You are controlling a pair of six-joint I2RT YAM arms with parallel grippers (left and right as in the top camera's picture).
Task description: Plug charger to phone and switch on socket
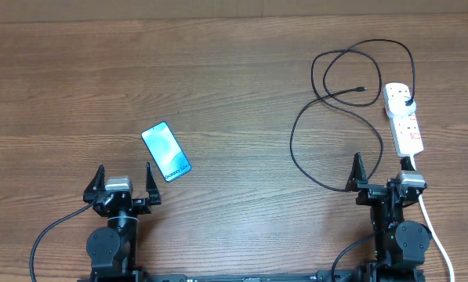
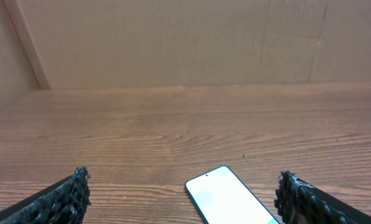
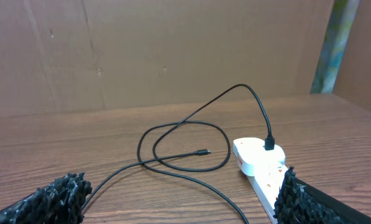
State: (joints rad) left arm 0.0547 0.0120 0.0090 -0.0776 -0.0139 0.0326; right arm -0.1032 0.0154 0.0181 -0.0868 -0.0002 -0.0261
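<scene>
While both arms wait at the near edge of the table (image 1: 218, 70), nothing is held. The left gripper (image 1: 125, 172) and right gripper (image 1: 383, 166) are both spread wide and empty, presumably so that each can be lowered onto its own target.

Just beyond the left gripper, the phone (image 1: 166, 151) is laid flat with its screen up and lit. Its long axis is set diagonally, far-left to near-right, with the text end nearer the robot. Which end carries the port cannot be told.

Just ahead of the right gripper, the socket (image 1: 404, 117) is laid lengthwise, near to far, and its white cord (image 1: 433, 227) is trailed back past the arm.

The charger (image 1: 292, 144) is looped loosely to the left of the socket. Its plug (image 1: 406, 100) is already seated in the farthest outlet. Its connector tip (image 1: 362, 89) is left free, well apart from the phone, and is pointed toward the socket.
</scene>
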